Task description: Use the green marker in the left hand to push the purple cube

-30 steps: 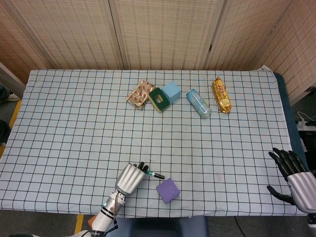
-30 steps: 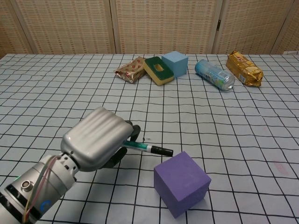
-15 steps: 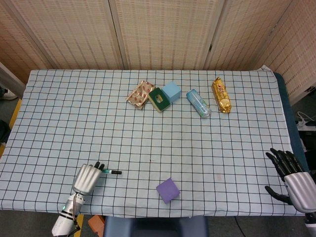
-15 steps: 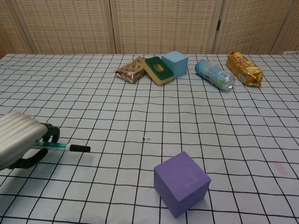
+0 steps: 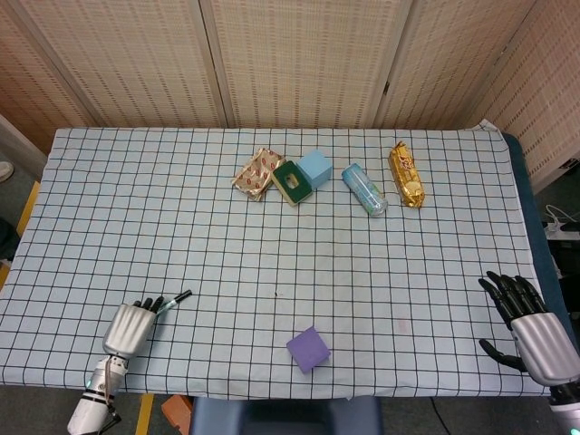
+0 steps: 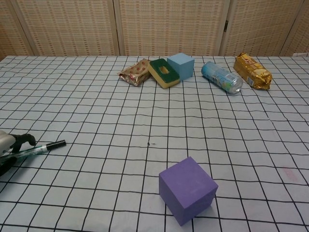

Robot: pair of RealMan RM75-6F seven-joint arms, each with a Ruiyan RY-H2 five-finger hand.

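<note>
The purple cube [image 5: 308, 349] [image 6: 188, 189] sits near the table's front edge, a little right of centre, untouched. My left hand [image 5: 127, 326] [image 6: 6, 150] is far to its left at the front left of the table and has opened to let go of the green marker [image 5: 171, 300] [image 6: 36, 149], whose black tip points right and slightly away. In the chest view only the edge of that hand shows. My right hand [image 5: 530, 322] hovers open past the table's front right corner, holding nothing.
At the back centre lie a brown snack packet [image 5: 257, 172], a green sponge [image 5: 292, 182], a light blue cube [image 5: 314, 167], a clear blue bottle [image 5: 364, 189] and a golden biscuit pack [image 5: 406, 174]. A checked cloth [image 5: 181, 217] covers the table.
My left hand has drawn the marker away from the purple cube, moving well to the left across the front of the table. The cube has stayed put. My right hand shifted slightly.
</note>
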